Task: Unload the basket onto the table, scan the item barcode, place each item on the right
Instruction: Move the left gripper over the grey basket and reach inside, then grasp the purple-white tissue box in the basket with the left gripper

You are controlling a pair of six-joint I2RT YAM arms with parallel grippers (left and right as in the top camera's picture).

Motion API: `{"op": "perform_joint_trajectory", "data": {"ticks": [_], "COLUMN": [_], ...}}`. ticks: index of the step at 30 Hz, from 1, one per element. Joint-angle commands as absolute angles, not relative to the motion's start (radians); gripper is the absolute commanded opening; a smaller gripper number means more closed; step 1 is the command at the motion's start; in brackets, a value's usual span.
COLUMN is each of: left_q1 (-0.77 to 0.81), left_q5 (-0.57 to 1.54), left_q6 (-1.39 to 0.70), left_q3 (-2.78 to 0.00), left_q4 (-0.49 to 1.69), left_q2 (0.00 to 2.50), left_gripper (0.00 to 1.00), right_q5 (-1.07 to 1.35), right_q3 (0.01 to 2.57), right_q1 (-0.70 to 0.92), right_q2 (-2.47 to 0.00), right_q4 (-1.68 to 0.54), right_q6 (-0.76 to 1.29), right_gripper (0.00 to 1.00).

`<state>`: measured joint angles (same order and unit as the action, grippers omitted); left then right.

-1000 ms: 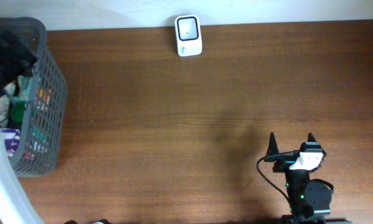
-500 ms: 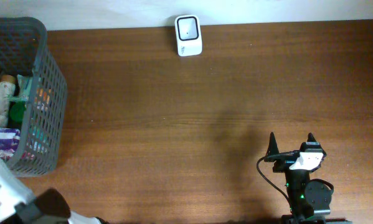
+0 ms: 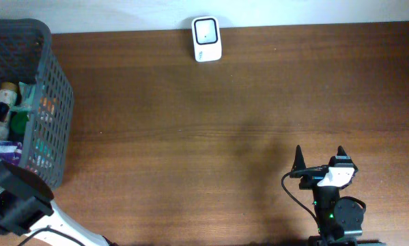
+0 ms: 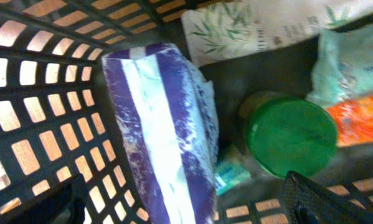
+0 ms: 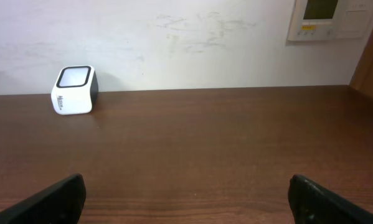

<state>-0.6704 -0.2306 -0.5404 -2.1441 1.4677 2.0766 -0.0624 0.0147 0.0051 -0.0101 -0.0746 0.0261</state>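
- Dark wooden table (image 3: 190, 137) runs back to a white wall (image 5: 186, 43). A grey mesh basket (image 3: 57, 102) sits at its left end, and the white scanner (image 3: 207, 39) stands at the far edge, near the middle.
- You are at the picking step, as I judge it: no item is out of the basket and nothing is at the scanner.
- Your left gripper (image 4: 186, 208) looks down into the basket with its jaws spread wide and nothing between them. Its dark fingertips show at the bottom corners of the left wrist view.
- Your right gripper (image 3: 319, 160) sits at the near right of the table, well apart from everything. Its jaws are wide and empty, and it faces the back wall.
- The likeliest item is the purple-and-white striped packet (image 4: 164, 137), lying lengthwise right under the left jaws against the basket's mesh wall. It looks like a soft, crinkled film wrapper with some shine, so expect it to give under the fingers.
- Just to its right lie a green-lidded jar (image 4: 291, 138) and an orange packet (image 4: 360, 118), with a leaf-printed pouch (image 4: 261, 28) beyond.
- No barcode shows on the packet's upper face, so you cannot yet tell which side carries it.
- Next, lower onto the packet across its narrow width, clear of mesh and jar, then close and lift it out. Carry it right and far to the scanner, turning it until the code faces the window.
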Motion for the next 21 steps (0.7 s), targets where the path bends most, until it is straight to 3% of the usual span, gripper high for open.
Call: {"op": "perform_joint_trajectory", "data": {"ticks": [1,14,21], "left_q1": [-0.673,-0.677,-0.677], "left_q5": [-0.286,-0.344,-0.310], "left_q6": [-0.558,-0.599,-0.599], "left_q3": [-2.148,-2.140,-2.015], "left_q4": [1.476,1.499,1.367], "left_q2": [2.095,2.145,2.145], "left_gripper": [0.98,1.00,0.98], "right_q5": [-0.064,-0.064,-0.064], "right_q3": [0.006,0.006,0.006], "right_q1": [-0.001,-0.001,-0.001], "right_q2": [-0.004,-0.004,-0.004], "right_q4": [-0.077,-0.077,-0.077], "right_q6": [0.031,0.031,0.031], "right_gripper": [0.99,0.98,0.99]}}
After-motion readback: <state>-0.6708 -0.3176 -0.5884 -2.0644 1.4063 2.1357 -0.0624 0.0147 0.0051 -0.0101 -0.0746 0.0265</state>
